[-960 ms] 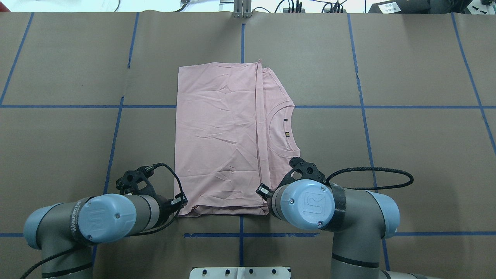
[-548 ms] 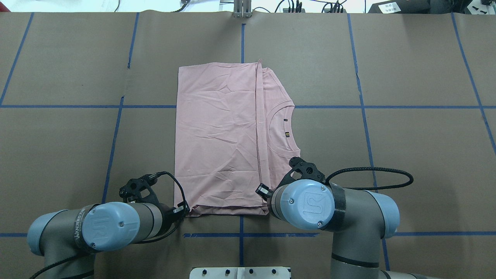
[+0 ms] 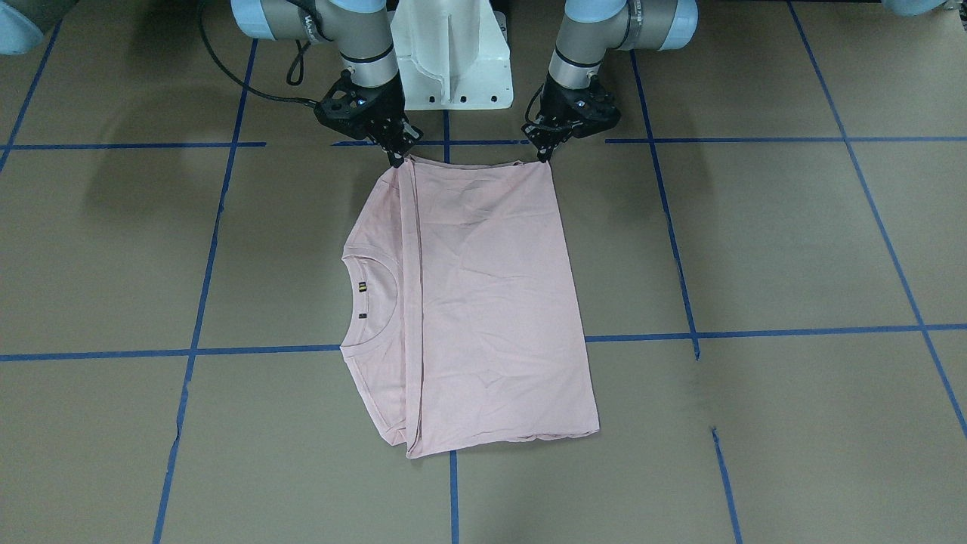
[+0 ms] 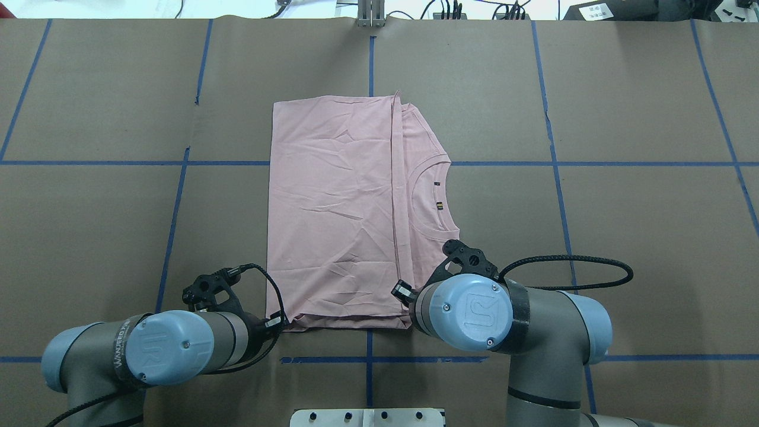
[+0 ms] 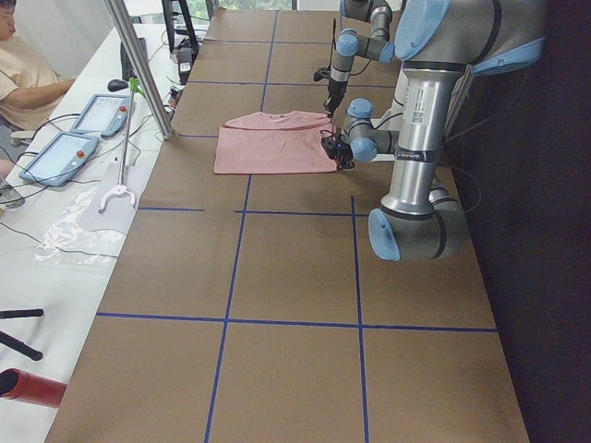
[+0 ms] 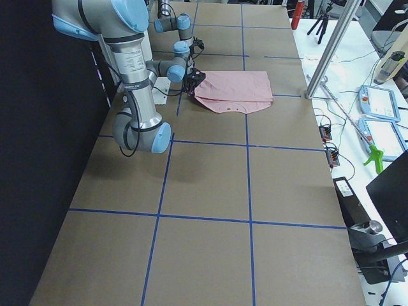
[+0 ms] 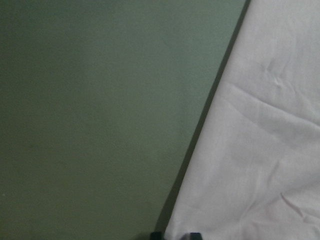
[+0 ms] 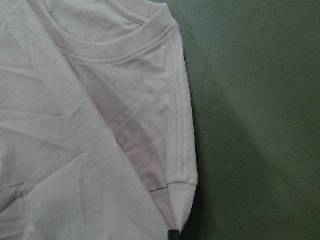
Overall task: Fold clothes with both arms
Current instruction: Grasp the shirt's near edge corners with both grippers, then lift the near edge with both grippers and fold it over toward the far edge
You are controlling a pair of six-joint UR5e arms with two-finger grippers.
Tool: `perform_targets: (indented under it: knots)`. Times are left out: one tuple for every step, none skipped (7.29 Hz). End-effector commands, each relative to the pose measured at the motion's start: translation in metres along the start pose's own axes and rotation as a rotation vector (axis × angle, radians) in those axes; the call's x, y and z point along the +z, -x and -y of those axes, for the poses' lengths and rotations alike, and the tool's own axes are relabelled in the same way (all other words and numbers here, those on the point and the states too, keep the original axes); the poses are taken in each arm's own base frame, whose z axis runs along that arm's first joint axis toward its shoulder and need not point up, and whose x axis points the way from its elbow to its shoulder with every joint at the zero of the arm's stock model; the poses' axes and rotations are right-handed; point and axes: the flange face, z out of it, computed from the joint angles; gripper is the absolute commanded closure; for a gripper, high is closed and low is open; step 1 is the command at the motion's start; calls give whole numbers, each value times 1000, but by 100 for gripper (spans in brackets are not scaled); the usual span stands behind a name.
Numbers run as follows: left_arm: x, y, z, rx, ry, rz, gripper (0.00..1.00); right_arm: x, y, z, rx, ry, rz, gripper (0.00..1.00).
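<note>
Maybe the left tool point(image 3: 542, 154) and right tool point(image 3: 396, 156), clenched or not I cannot tell, lift only one T-shirt point(image 3: 491, 302) layer.

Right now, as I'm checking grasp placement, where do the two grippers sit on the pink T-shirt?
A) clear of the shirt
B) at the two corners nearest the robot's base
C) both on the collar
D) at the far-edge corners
B: the left gripper and right gripper are at the pink T-shirt's two corners by the white pedestal.
</note>
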Motion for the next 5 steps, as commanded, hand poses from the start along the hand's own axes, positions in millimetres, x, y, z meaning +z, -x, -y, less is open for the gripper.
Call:
perform_targets:
  knots:
    - [-5,-2,-1,0,3,-9,100,-1,0,1,1,-1,1,100]
    - [-16,-6,-2,0,10,-29,100,-8,1,1,3,2,13,100]
    - [-42,-11,-6,1,27,-25,100,-35,-11,-7,0,19,13,100]
    - [-98,-19,-13,1,72,-40,100,-71,-24,-22,14,25,-27,100]
    - [-154,-26,-21,9,130,-49,100,-100,-29,-22,27,15,-41,100]
